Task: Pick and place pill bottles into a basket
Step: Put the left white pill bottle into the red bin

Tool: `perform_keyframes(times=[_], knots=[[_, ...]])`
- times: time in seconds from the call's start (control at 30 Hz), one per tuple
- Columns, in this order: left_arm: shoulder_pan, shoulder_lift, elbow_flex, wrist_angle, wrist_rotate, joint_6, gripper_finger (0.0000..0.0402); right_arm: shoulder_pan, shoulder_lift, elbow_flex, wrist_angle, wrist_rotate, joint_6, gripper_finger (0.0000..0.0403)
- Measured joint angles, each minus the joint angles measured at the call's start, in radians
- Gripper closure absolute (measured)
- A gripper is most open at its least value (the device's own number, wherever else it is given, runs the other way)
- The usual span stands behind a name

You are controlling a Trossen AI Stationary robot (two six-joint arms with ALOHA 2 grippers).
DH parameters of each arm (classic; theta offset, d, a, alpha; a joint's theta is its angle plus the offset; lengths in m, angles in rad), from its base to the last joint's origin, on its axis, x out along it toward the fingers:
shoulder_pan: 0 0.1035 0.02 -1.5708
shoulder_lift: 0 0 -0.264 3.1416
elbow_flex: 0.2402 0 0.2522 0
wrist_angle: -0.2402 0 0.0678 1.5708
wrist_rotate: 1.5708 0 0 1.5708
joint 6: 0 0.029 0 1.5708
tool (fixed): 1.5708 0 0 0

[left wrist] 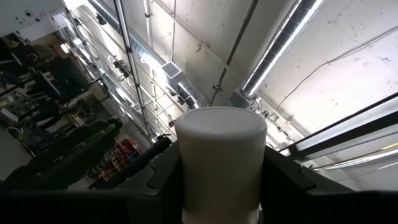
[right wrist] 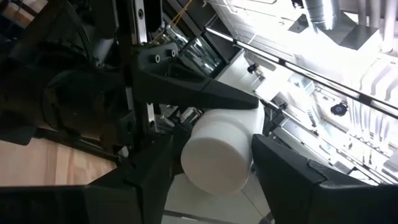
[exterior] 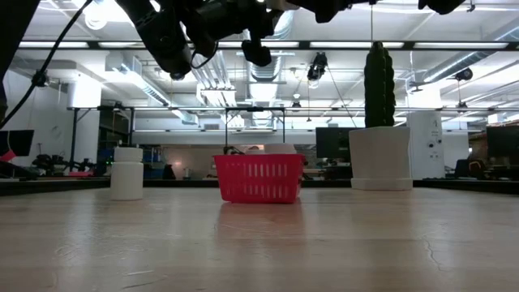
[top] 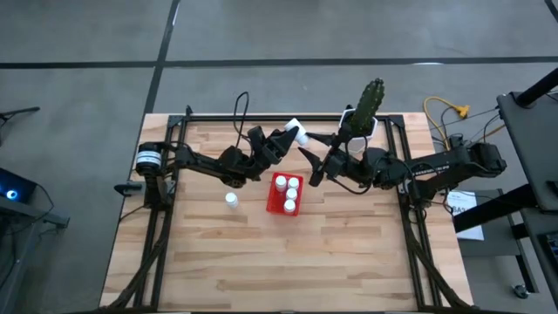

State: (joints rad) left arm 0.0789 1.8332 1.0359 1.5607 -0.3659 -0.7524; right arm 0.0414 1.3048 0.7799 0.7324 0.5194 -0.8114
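Pill bottle [top: 295,130] gripped in left hand [top: 289,135], open right hand [top: 309,157] straddling it

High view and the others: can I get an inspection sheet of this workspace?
Surface: light wooden plank tabletop, no spills seen.
Job's things: small red slotted plastic basket holds four small white capped pill bottles; a fifth bottle stands on the table beside it; a raised bottle is up in the air.
Clutter: green cactus in white pot at the back edge.
Grippers: left tool shut on the raised bottle; right tool open, close by.
Cables: black cable loop by the left arm; yellow cable off the table.
Surroundings: grey floor; no person seen.
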Motion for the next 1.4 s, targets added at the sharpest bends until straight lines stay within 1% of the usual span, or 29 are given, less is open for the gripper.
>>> perform_keyframes(times=[0.27,0.6,0.73,1.17,1.4], knots=[[-0.001,-0.003,0.005,0.012,0.035,-0.001,0.0262,0.000,-0.005,-0.001,0.004,0.035,-0.008,0.0197],[-0.001,-0.003,0.015,0.005,0.035,-0.033,0.0262,0.000,-0.006,0.008,0.011,0.022,-0.038,0.0197],[-0.001,-0.003,0.016,0.004,0.043,-0.029,0.0262,0.000,-0.007,0.008,0.012,0.003,-0.034,0.0197],[0.000,-0.005,0.015,0.009,0.046,-0.030,0.0262,0.006,-0.007,0.019,0.011,-0.005,-0.035,0.0197],[0.002,-0.005,0.018,0.009,0.064,-0.082,0.0262,0.007,-0.007,0.028,0.014,-0.007,-0.113,0.0197]])
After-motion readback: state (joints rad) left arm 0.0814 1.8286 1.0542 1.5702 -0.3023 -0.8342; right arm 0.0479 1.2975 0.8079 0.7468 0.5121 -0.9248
